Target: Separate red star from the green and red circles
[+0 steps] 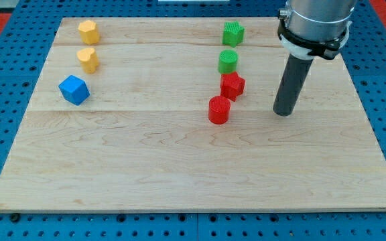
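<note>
On the wooden board (179,161), red star (232,86) sits left of my tip (283,113); no pincer shows.

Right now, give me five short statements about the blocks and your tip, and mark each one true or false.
1. The red star sits between the green circle and the red circle. True.
2. My tip touches the red star. False: it stands apart, to the view's right of it.
3. The blue cube lies at the view's left. True.
4. Two yellow blocks lie beside the red circle. False: they lie far left, above the blue cube.
5. The green star is nearest the view's bottom. False: it is near the top.
</note>
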